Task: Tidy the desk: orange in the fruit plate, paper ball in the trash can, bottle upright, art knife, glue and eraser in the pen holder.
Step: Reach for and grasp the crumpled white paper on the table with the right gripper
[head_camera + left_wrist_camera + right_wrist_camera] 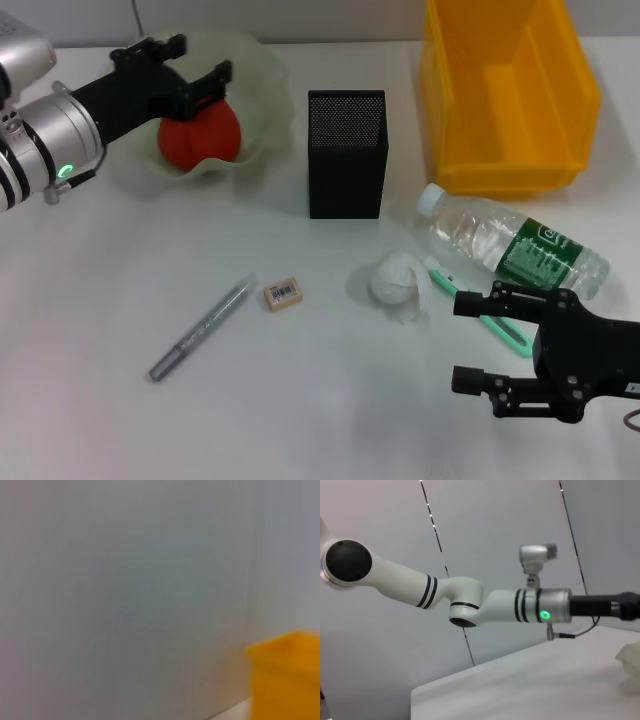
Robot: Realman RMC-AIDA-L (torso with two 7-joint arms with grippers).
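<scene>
A: Where is the left gripper (190, 68)?

B: Over the pale green scalloped fruit plate (262, 75), fingers spread, above and behind the round red-orange orange (200, 138), which sits in the plate. I judge it has let go and is moving away.

A: How should it finish well?

B: Lift straight up with the fingers kept wide, so neither fingertip drags the fruit or catches the wavy rim.

A: And the right gripper (478, 340)?

B: Well above the white desk (90, 300), fingers apart, holding nothing. Just beside it lie the crumpled white paper ball (395, 280), the mint-green art knife (500, 328) and the clear plastic bottle (510, 243), on its side.

A: The rest?

B: The silver-grey glue stick (200, 330) and small beige eraser (282, 294) lie in front of the black mesh pen holder (346, 155); the yellow trash can (505, 90) stands behind the bottle.
</scene>
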